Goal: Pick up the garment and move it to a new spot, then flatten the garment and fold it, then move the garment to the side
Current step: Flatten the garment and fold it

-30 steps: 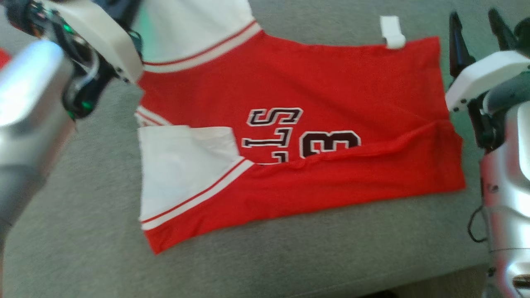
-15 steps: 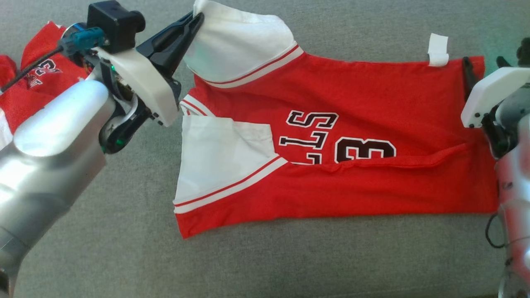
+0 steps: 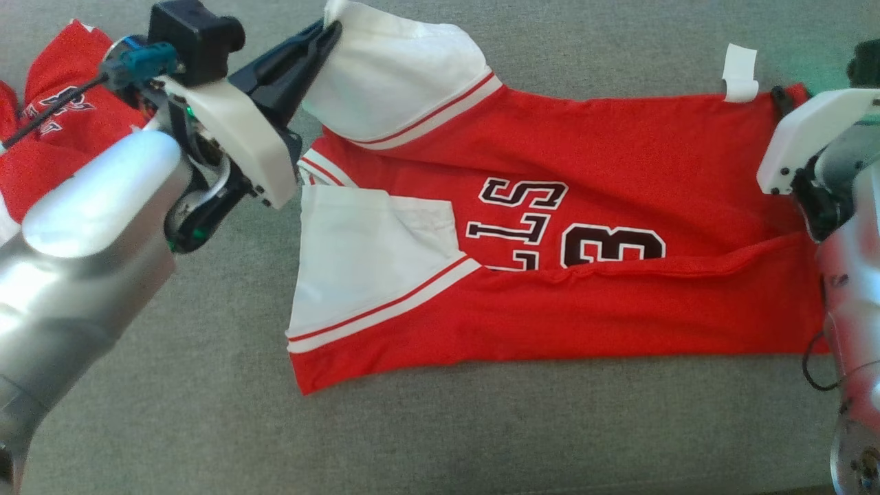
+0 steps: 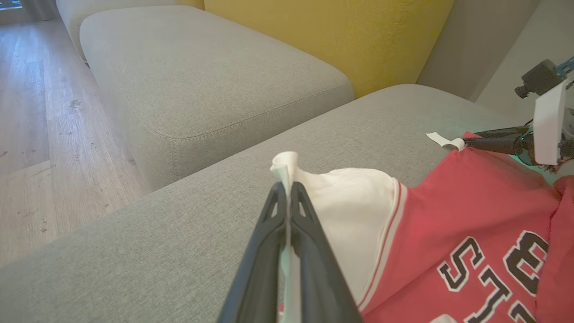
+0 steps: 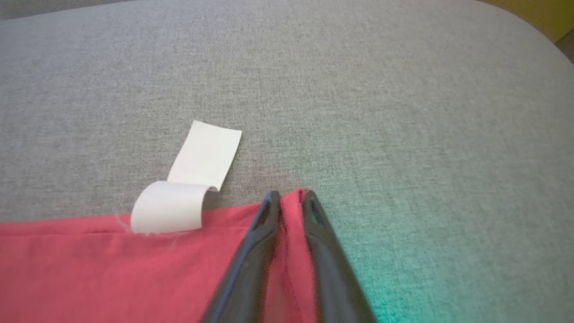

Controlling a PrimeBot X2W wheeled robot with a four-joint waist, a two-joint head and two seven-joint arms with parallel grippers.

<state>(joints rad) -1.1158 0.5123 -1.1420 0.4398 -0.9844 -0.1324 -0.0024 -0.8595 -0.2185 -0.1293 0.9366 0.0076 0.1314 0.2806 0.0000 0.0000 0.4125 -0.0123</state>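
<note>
The garment (image 3: 619, 165) is a thin, smooth red jersey with white sleeves edged in red-and-white stripes and black, white-outlined lettering (image 3: 550, 227) on the chest. It lies spread across the middle of a grey cushion (image 3: 206, 412), with its near long edge folded up over the body in a soft ridge. The left end effector (image 3: 330, 31) has its slim dark fingers pressed tight together on the edge of the far white sleeve (image 3: 399, 75), which is lifted into a rounded, puffed shape above the cushion. The right end effector (image 5: 289, 197) is closing on the far red hem corner with its tapered fingers, just beside a curled white fabric label (image 5: 193, 179). The cushion is a fine, matte woven upholstery with rounded edges. Another crumpled red cloth (image 3: 48, 103) lies at the far left. Beyond it stand a second grey cushion block (image 4: 202, 76) with a stitched seam, a yellow upholstered back (image 4: 336, 31) and a pale wooden plank floor (image 4: 36, 134).
</note>
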